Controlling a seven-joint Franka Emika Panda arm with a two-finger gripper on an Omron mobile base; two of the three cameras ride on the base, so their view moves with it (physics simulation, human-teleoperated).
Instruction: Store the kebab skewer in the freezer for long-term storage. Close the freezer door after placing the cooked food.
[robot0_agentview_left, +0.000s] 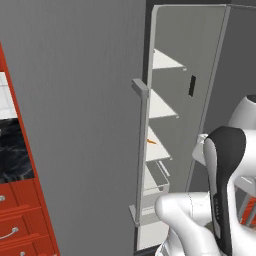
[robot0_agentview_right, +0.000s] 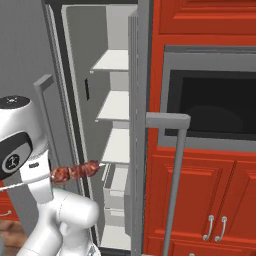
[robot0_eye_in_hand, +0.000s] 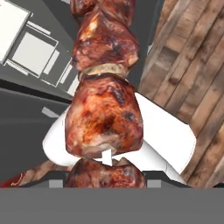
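The kebab skewer (robot0_agentview_right: 75, 171) is a row of reddish-brown meat chunks on a thin pale stick. It lies level in front of the open freezer (robot0_agentview_right: 114, 107), with its pale tip at the height of the third white shelf. In the hand view the meat chunks (robot0_eye_in_hand: 105, 118) are very close. My gripper (robot0_eye_in_hand: 105, 177) is shut on the kebab skewer, and the meat mostly covers its fingers. The freezer door (robot0_agentview_right: 136, 150) stands wide open, seen edge-on, with its bar handle (robot0_agentview_right: 176, 170) facing right. White shelves (robot0_agentview_left: 159, 105) and pale drawers (robot0_agentview_left: 155, 187) show inside.
The plain grey door (robot0_agentview_left: 75, 125) with its handle (robot0_agentview_left: 141, 150) stays closed left of the freezer. A small orange item (robot0_agentview_left: 151, 142) lies on a shelf. Red cabinets (robot0_agentview_right: 200, 200) and a dark oven recess (robot0_agentview_right: 215, 107) stand right of the open door. Wooden floor (robot0_eye_in_hand: 197, 65) lies below.
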